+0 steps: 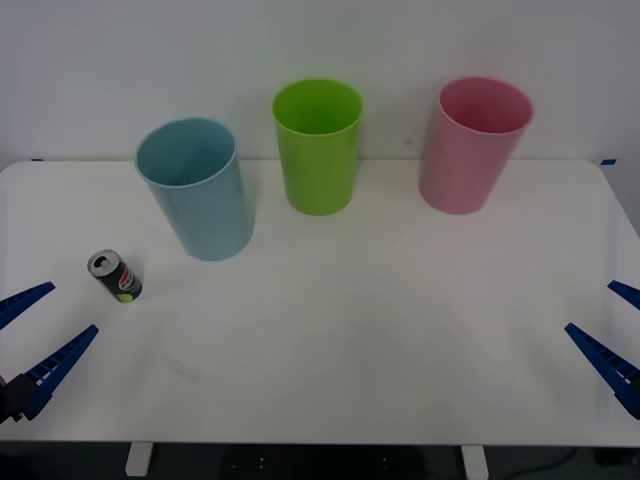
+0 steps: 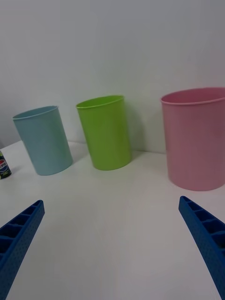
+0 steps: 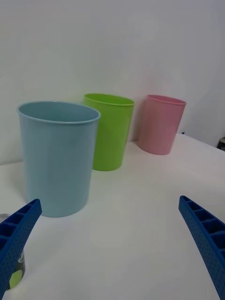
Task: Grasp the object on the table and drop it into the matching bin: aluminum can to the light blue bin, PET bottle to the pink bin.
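White wall behind white table (image 1: 330, 350); aluminum can (image 1: 115, 276) upright; both grippers' fingers apart.

A plain white wall (image 1: 320, 50) runs across the far side of the scene, bare and evenly lit, meeting the far edge of a wide white table (image 1: 350, 340) with rounded corners. The light is soft and comes from above, so the shadows on the tabletop are faint. 2 small blue marks sit at the far edge, 1 at the left (image 1: 36, 159) and 1 at the right (image 1: 607, 161). Under the near edge, 2 white legs (image 1: 138, 458) show against a dark floor (image 1: 300, 463). A dark cable (image 1: 545, 464) lies on the floor at the near right.
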Motion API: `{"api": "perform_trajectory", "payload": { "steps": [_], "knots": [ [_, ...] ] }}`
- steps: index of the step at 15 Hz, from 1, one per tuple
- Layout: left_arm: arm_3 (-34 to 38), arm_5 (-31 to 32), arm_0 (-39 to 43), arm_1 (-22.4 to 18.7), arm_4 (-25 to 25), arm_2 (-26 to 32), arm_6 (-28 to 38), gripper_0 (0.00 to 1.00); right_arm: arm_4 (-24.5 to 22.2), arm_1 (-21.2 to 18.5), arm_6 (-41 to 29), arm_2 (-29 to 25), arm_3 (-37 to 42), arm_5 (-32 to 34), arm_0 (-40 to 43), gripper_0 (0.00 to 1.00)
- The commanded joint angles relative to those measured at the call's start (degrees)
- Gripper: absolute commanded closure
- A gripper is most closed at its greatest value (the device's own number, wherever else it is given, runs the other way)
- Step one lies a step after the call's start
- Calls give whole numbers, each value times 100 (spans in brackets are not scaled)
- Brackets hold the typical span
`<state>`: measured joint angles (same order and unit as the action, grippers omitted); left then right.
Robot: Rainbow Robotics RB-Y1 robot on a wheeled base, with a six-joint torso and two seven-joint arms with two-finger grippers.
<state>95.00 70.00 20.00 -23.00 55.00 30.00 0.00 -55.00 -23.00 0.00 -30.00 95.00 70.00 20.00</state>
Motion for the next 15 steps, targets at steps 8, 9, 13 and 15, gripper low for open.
{"api": "perform_trajectory", "payload": {
  "steps": [8,9,13,15],
  "knots": [
    [-52,-118,145,129,-192,-3,-35,0,0,0,0,0,0,0,0,0],
    [-52,-180,189,129,-183,6,-53,0,0,0,0,0,0,0,0,0],
    [-52,-575,320,129,-165,-29,-176,0,0,0,0,0,0,0,0,0],
    [-52,-663,356,129,-42,-38,-246,0,0,0,0,0,0,0,0,0]
  ]
}}
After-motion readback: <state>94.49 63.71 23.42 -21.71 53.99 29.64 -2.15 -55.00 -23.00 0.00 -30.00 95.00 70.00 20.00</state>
